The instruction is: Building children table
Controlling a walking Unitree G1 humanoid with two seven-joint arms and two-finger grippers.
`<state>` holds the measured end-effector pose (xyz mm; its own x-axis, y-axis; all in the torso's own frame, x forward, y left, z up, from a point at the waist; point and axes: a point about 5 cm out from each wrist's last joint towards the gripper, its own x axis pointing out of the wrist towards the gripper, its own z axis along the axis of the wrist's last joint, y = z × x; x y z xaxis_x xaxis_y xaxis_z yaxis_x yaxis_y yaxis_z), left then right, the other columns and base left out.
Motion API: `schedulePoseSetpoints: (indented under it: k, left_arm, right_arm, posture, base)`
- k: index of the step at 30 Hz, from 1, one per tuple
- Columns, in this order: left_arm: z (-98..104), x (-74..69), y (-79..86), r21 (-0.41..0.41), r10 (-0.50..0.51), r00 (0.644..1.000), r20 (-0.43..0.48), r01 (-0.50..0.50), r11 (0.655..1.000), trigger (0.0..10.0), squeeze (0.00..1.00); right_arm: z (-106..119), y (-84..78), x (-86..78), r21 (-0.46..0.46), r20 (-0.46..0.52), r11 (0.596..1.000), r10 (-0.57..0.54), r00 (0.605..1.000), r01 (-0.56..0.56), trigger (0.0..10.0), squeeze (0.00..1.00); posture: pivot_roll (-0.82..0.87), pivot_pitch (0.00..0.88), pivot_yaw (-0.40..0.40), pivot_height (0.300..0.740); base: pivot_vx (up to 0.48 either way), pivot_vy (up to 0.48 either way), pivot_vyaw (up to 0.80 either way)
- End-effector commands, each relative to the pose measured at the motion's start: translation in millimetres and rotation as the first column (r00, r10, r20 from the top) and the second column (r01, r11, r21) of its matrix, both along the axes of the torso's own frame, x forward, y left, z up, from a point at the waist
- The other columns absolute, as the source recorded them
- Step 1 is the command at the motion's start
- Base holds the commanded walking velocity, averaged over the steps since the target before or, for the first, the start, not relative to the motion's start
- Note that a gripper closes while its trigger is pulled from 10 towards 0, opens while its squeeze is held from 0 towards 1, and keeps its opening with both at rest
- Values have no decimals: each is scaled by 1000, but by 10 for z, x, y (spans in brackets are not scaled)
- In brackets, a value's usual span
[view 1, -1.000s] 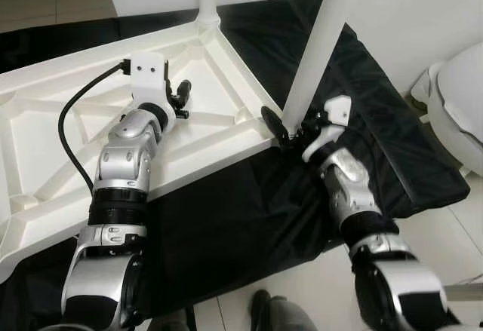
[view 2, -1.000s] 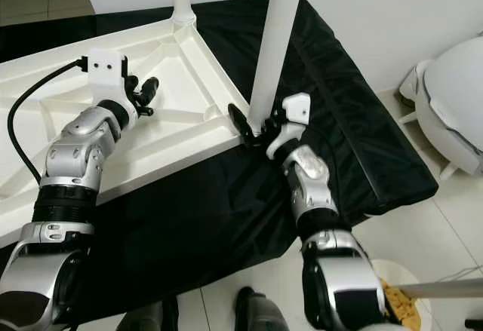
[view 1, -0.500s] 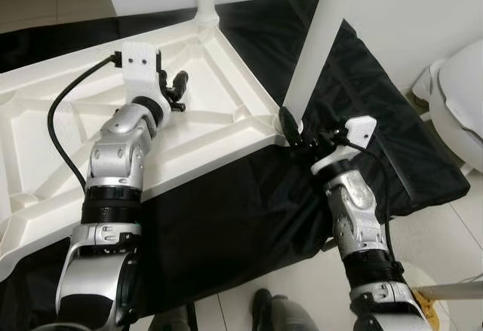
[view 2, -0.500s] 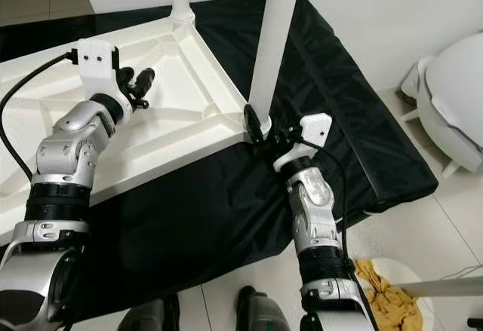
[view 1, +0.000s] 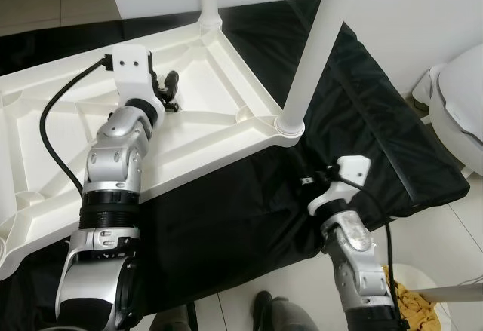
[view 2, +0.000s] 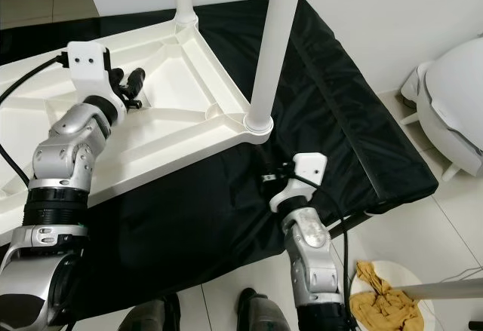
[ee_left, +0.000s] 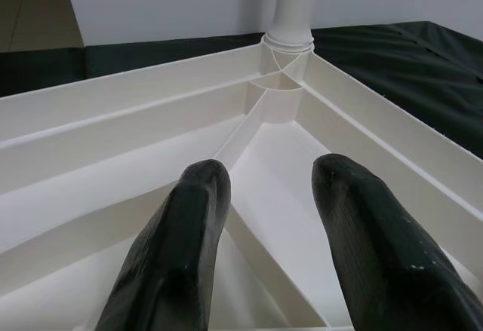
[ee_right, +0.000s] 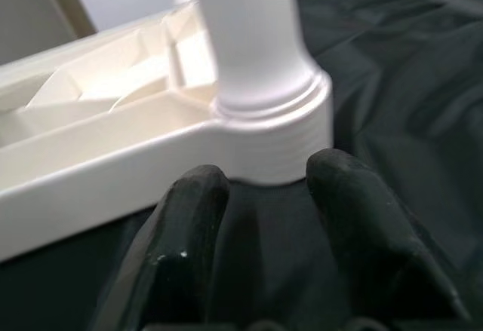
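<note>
Tabletop (view 1: 219,131) lies underside-up on a black sheet (view 1: 362,120), so leg sockets face up. 2 legs stand in its corners; near leg (view 1: 309,52) seated. Right gripper (ee_right: 260,195) spread, empty, just beside that corner. Left gripper (ee_left: 272,225) spread over the ribs, touching nothing

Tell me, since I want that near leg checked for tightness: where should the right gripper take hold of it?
Grip the near leg low on its round shaft, just above the collar seated in the tabletop corner. Come from the robot's side, over the black cloth, where the right gripper hovers open, facing it.
</note>
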<state>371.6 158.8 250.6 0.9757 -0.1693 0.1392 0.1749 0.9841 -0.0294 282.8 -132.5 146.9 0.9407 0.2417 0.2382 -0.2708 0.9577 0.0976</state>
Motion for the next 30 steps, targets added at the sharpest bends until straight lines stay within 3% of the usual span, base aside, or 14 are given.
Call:
schedulePoseSetpoints:
  k: [1,9,12,16,19,23,25,27,30]
  left_arm:
    - [-24,-20,15,0,29,1000,-12,-29,1000,10000,0]
    - [20,-61,2,12,24,1000,9,-25,1000,10000,0]
    - [2,-143,-108,33,-50,999,18,50,998,10000,0]
    - [-19,-169,-152,47,-69,998,15,68,997,10000,0]
    - [-37,-223,-185,74,-95,995,21,93,993,10000,0]
    - [2,-289,-149,169,-105,992,67,93,981,10000,0]
    - [38,-287,-57,142,-80,994,75,69,987,10000,0]
    - [92,-292,160,143,-11,997,83,0,990,10000,0]
    - [102,-297,226,145,9,997,80,-20,989,10000,0]
  right_arm:
    - [5,4,-12,-13,-18,1000,-11,1000,11,10000,0]
    - [150,5,80,-16,7,998,-55,998,56,10000,0]
    - [292,-8,201,-22,38,995,-92,995,93,10000,0]
    - [329,-7,263,-23,40,995,-99,994,100,10000,0]
    - [416,-1,430,-23,49,994,-109,993,110,10000,0]
    - [455,-12,517,-30,56,993,-112,992,113,10000,0]
    - [469,-24,566,-36,57,992,-116,992,118,10000,0]
    - [500,-49,667,-47,59,991,-122,991,125,10000,0]
    - [510,-56,696,-53,59,990,-125,990,128,10000,0]
  posture:
    - [-26,175,12,740]
    - [-13,184,3,740]
    - [-7,191,-2,740]
    - [-7,195,-3,740]
    - [-5,199,-6,740]
    - [0,205,-11,740]
    - [6,210,-11,740]
    - [11,213,-11,740]
    - [11,214,-10,740]
  base:
    - [0,0,0]
    - [0,0,0]
    - [0,0,0]
    - [0,0,0]
    - [0,0,0]
    - [0,0,0]
    - [0,0,0]
    - [0,0,0]
    - [0,0,0]
